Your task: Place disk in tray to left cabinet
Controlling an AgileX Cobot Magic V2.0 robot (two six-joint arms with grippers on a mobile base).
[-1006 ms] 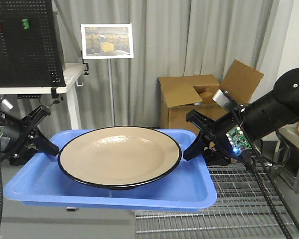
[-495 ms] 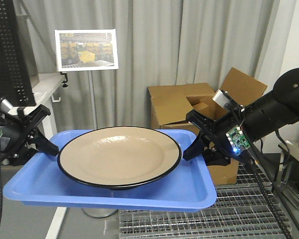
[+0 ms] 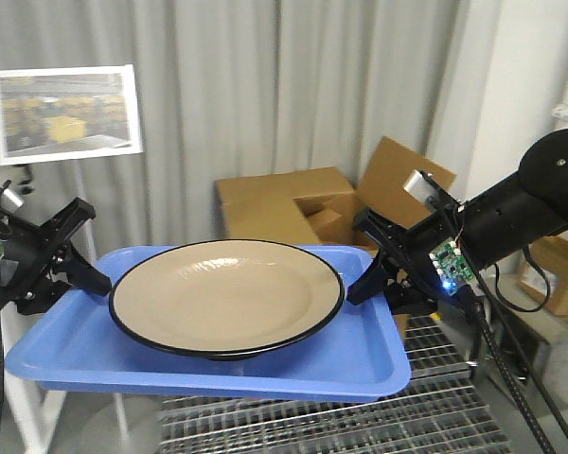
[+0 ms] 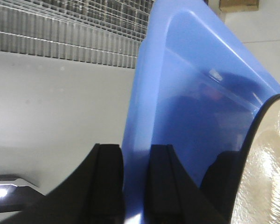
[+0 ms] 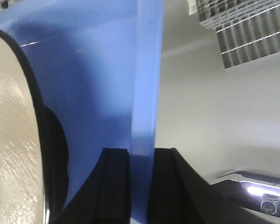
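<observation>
The tan disk (image 3: 225,295) with a thin black rim lies in the blue tray (image 3: 360,364), which is held in the air between my two arms. My left gripper (image 3: 93,280) is shut on the tray's left lip; in the left wrist view (image 4: 136,184) the jaws pinch the blue rim (image 4: 144,93), with the disk's edge (image 4: 266,158) at the right. My right gripper (image 3: 362,282) is shut on the tray's right lip; in the right wrist view (image 5: 142,186) the jaws clamp the rim (image 5: 147,70), with the disk (image 5: 9,140) at the left. The cabinet is out of view.
Open cardboard boxes (image 3: 303,203) stand behind the tray against grey curtains. A picture sign on a stand (image 3: 62,109) is at the back left. A metal wire grate (image 3: 360,416) lies low under the tray's right side. Another box (image 3: 554,265) sits at the far right.
The background has slid to the left: the pegboard table has left the view and the sign and boxes have shifted left. The tray, disk and both grippers keep the same places in the frame.
</observation>
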